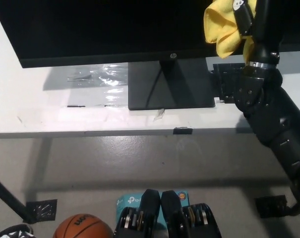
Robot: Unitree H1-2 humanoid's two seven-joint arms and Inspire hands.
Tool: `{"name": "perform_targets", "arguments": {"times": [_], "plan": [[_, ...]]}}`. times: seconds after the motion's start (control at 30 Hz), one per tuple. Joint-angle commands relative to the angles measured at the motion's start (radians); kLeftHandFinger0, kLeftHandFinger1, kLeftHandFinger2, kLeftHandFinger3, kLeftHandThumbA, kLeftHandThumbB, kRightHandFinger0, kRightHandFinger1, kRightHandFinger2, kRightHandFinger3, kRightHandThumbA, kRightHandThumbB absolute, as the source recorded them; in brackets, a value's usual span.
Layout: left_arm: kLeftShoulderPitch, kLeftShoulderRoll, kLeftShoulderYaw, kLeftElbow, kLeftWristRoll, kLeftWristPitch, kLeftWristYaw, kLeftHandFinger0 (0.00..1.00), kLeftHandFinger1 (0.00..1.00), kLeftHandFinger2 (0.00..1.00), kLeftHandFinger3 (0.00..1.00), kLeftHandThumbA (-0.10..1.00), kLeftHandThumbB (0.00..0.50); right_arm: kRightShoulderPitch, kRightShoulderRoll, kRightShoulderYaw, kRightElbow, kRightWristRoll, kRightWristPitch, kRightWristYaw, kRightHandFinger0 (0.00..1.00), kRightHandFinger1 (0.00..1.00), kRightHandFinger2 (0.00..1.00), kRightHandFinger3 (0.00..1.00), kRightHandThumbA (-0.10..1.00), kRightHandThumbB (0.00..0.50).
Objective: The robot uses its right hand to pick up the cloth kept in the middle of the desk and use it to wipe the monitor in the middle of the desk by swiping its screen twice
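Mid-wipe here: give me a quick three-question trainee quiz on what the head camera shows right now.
1. True or false: the right hand holds the yellow cloth against the monitor screen.
2. The cloth is over which part of the screen? A) left edge B) right part C) below the stand base
3. Fill in: on the floor at lower left lies an orange ____.

Key: 1 true; 2 B; 3 basketball. The left hand is out of view.
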Motion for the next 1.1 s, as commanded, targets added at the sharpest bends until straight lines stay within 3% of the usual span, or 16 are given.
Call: {"name": "perform_targets", "arguments": {"times": [0.0, 0.07, 0.17, 0.27, 0.43, 0.53, 0.73, 0.8, 0.83, 0.87, 0.93, 1.03, 1.07], "plan": [[0.013, 0.024, 0.007, -0.018, -0.013, -0.033, -0.008, 0.68, 0.68, 0.08, 0.00, 0.63, 0.500, -0.041, -0.017, -0.026, -0.024, -0.002, 0.014, -0.003, 0.00, 0.00, 0.43, 0.47, -0.10, 0.274], [0.013, 0.024, 0.004, -0.024, -0.009, -0.030, -0.007, 0.70, 0.70, 0.09, 0.00, 0.63, 0.500, -0.047, -0.017, -0.026, -0.016, -0.012, 0.019, -0.017, 0.00, 0.01, 0.44, 0.48, -0.10, 0.263], [0.012, 0.022, 0.003, -0.027, -0.017, -0.027, -0.013, 0.71, 0.71, 0.09, 0.00, 0.64, 0.500, -0.060, -0.004, -0.033, -0.029, -0.005, 0.034, -0.003, 0.00, 0.00, 0.41, 0.41, -0.10, 0.269], [0.013, 0.020, 0.002, -0.031, -0.021, -0.020, -0.016, 0.71, 0.70, 0.08, 0.00, 0.63, 0.500, -0.061, 0.004, -0.035, -0.046, -0.007, 0.046, 0.010, 0.00, 0.01, 0.44, 0.43, -0.10, 0.252], [0.004, 0.023, -0.007, -0.029, -0.006, -0.022, -0.013, 0.71, 0.70, 0.09, 0.00, 0.64, 0.500, -0.107, 0.076, -0.021, -0.048, -0.015, 0.071, 0.017, 0.00, 0.00, 0.44, 0.47, -0.10, 0.269], [-0.003, 0.026, -0.009, -0.023, -0.009, -0.026, -0.017, 0.71, 0.70, 0.09, 0.00, 0.65, 0.500, -0.127, 0.118, -0.019, -0.053, -0.003, 0.068, 0.046, 0.00, 0.01, 0.45, 0.45, -0.10, 0.229], [-0.012, 0.023, -0.016, -0.020, -0.003, -0.016, -0.014, 0.71, 0.71, 0.08, 0.00, 0.64, 0.500, -0.182, 0.209, -0.004, -0.020, -0.012, 0.063, 0.033, 0.00, 0.00, 0.43, 0.49, -0.10, 0.223], [-0.012, 0.024, -0.018, -0.021, -0.004, -0.011, -0.016, 0.72, 0.71, 0.08, 0.00, 0.65, 0.500, -0.203, 0.243, 0.005, 0.006, -0.021, 0.062, 0.016, 0.00, 0.01, 0.39, 0.49, -0.10, 0.184], [-0.013, 0.028, -0.025, -0.021, 0.014, -0.015, -0.011, 0.72, 0.71, 0.08, 0.00, 0.68, 0.500, -0.218, 0.269, 0.008, 0.025, -0.018, 0.046, 0.006, 0.00, 0.00, 0.45, 0.54, -0.10, 0.125], [-0.013, 0.028, -0.025, -0.021, 0.012, -0.012, -0.011, 0.71, 0.70, 0.07, 0.00, 0.68, 0.500, -0.226, 0.277, 0.025, 0.036, -0.032, 0.046, 0.011, 0.00, 0.01, 0.52, 0.65, -0.10, 0.052], [-0.014, 0.026, -0.028, -0.024, 0.011, -0.001, -0.011, 0.71, 0.70, 0.06, 0.00, 0.67, 0.500, -0.232, 0.286, 0.033, 0.049, -0.036, 0.049, 0.001, 0.00, 0.03, 0.53, 0.65, -0.10, 0.023], [-0.016, 0.023, -0.034, -0.028, 0.018, -0.001, -0.006, 0.71, 0.70, 0.06, 0.00, 0.67, 0.500, -0.254, 0.324, 0.044, 0.086, -0.029, 0.032, -0.015, 0.00, 0.04, 0.47, 0.59, -0.10, 0.094], [-0.017, 0.023, -0.035, -0.028, 0.015, -0.004, -0.009, 0.72, 0.71, 0.07, 0.00, 0.66, 0.500, -0.258, 0.331, 0.047, 0.093, -0.029, 0.032, -0.015, 0.00, 0.04, 0.47, 0.59, -0.10, 0.092]]}}
